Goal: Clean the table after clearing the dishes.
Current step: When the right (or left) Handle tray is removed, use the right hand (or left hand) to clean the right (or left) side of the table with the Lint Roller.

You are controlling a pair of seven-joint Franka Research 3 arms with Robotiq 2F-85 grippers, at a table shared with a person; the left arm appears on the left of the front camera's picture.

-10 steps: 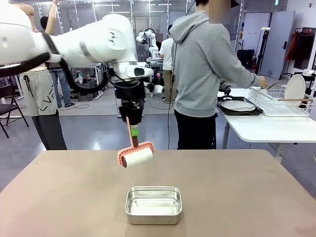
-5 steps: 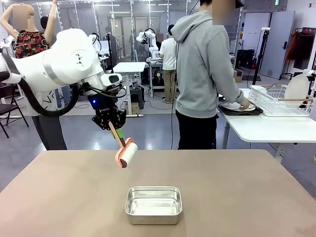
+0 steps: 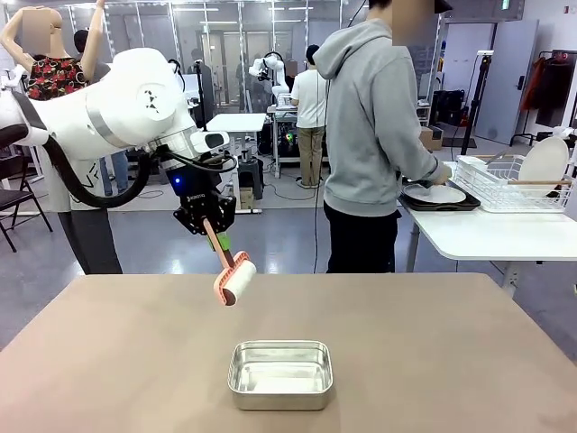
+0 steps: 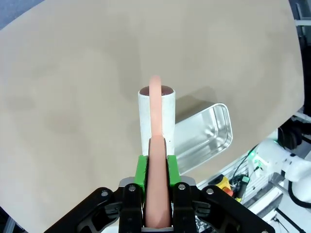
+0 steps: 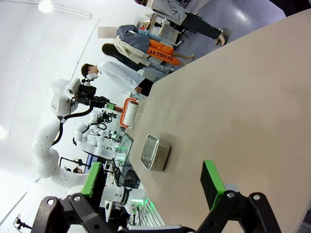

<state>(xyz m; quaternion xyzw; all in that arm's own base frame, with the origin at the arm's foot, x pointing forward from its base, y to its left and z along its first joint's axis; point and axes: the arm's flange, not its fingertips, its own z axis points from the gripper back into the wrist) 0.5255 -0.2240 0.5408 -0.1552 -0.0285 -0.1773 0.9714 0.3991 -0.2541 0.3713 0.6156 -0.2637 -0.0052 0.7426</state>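
My left gripper (image 3: pixel 209 225) is shut on the salmon handle of a lint roller (image 3: pixel 235 280), whose white roll hangs tilted over the far part of the brownish table (image 3: pixel 108 361). In the left wrist view the green pads (image 4: pixel 141 170) clamp the handle, with the lint roller (image 4: pixel 156 114) above the table (image 4: pixel 73 97). The dishes (image 3: pixel 435 193), white plates on a dark tray, lie on the white side table at the right under a person's hand. My right gripper (image 5: pixel 152 164) stands open above the table (image 5: pixel 233 87), holding nothing.
A small steel pan (image 3: pixel 280 374) sits near the table's front middle; the pan (image 4: pixel 204 136) lies lower and nearer the front than the roller. A person in a grey hoodie (image 3: pixel 374 135) stands at the far edge, turned toward the side table with a wire rack (image 3: pixel 505 185).
My left arm has swung left and turned, tilting the roller; in the last half second it drifted slightly right. The person's hand went down to the plates on the tray.
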